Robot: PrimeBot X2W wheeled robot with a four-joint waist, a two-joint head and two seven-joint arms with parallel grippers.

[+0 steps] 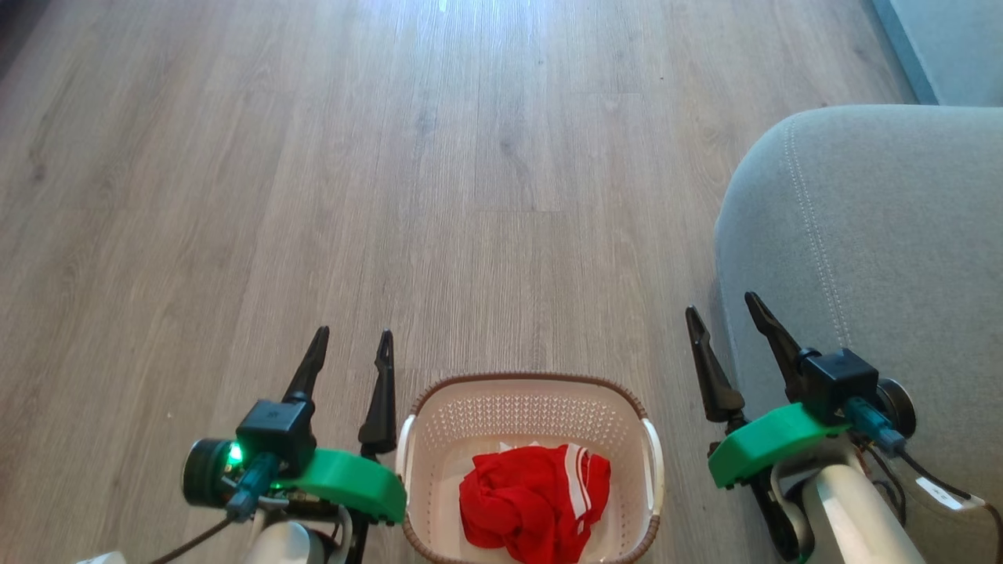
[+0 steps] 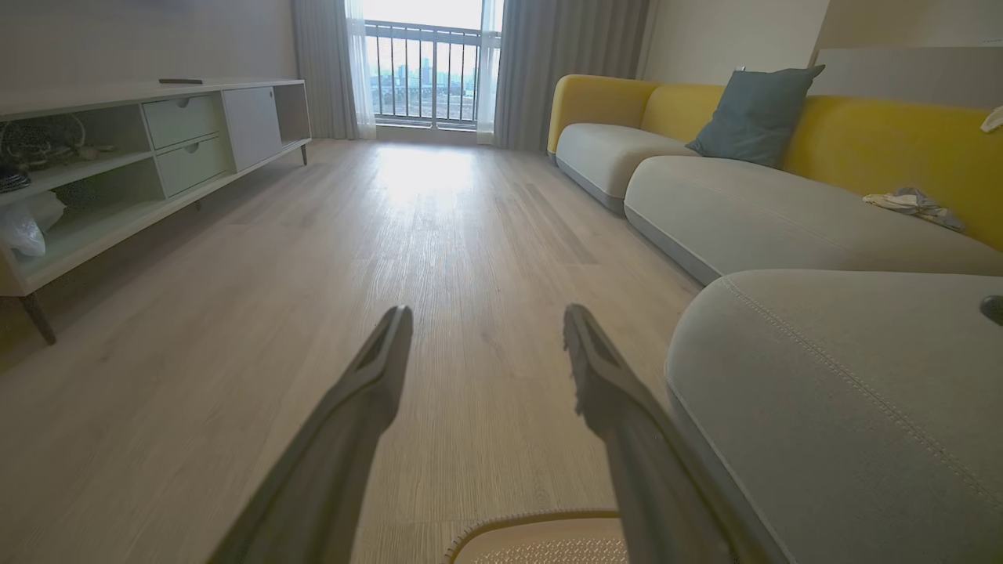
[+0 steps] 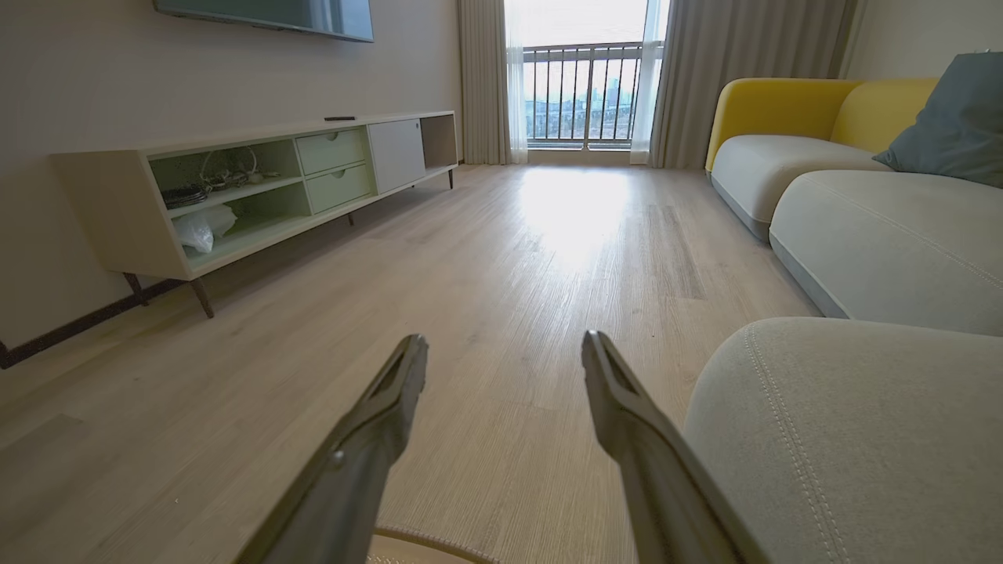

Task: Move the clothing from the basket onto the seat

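Basket (image 1: pixel 533 415) near, red clothing (image 1: pixel 541 501) inside; seat (image 1: pixel 885 235) right; both my jaws wide open, empty, flanking basket.

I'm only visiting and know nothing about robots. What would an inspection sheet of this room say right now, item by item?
Surface: wood-look floor; the basket stands on it.
Job's things: red clothing bunched inside the basket; seat on the robot's right, nothing seen on it.
Clutter: crumpled cloth on the yellow sofa; plastic bag in the TV cabinet.
Pincers: left pincer and right pincer both open, holding nothing, either side of the basket.
Cables: dark cable at the left wrist; tagged cable at the right wrist.
Surroundings: balcony window with curtains; blue cushion.
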